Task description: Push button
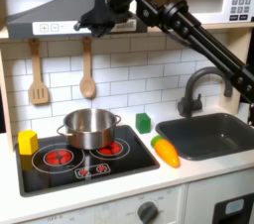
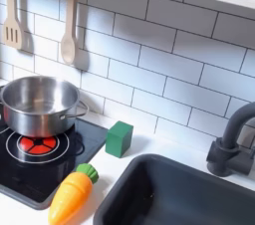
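High up, the tool (image 1: 87, 20) hangs against the range hood (image 1: 45, 15).

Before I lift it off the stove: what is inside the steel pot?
The pot looks empty as far as its bare inner wall shows in both exterior views. Its near rim hides the bottom, so nothing there can be confirmed.

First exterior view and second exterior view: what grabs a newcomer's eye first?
Probably the black arm reaching diagonally across the first exterior view, its gripper high up at the range hood above the stove. Next, the shiny steel pot on the black cooktop with its red burner rings. The bright toys stand out too: an orange carrot at the sink's edge, a green block by the tiled wall, a yellow block beside the pot.
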You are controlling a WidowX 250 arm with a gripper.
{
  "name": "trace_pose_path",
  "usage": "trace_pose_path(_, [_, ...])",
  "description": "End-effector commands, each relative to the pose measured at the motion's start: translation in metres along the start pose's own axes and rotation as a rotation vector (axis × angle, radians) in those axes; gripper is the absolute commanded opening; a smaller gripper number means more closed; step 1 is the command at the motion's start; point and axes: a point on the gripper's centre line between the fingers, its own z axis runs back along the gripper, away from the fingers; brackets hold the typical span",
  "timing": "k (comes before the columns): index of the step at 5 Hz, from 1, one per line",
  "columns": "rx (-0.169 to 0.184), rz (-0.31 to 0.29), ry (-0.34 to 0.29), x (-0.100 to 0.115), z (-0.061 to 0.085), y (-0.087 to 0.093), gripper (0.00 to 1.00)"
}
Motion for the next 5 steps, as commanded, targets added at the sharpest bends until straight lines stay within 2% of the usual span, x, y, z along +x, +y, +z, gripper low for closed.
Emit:
trace_pose_path(1, [0.01, -0.015, 0.013, 0.003, -0.014, -0.005, 0.0])
trace_pose_path(2, [0.013, -0.022, 0.013, 0.008, -0.019, -0.008, 0.0])
trace_pose_path(3, [0.032, -0.037, 0.013, 0.012, -0.021, -0.008, 0.0])
trace_pose_path(4, [0.042, -0.047, 0.01, 0.014, -0.019, -0.009, 0.0])
trace_pose_path(5, [0.068, -0.067, 0.021, 0.014, -0.017, -0.009, 0.0])
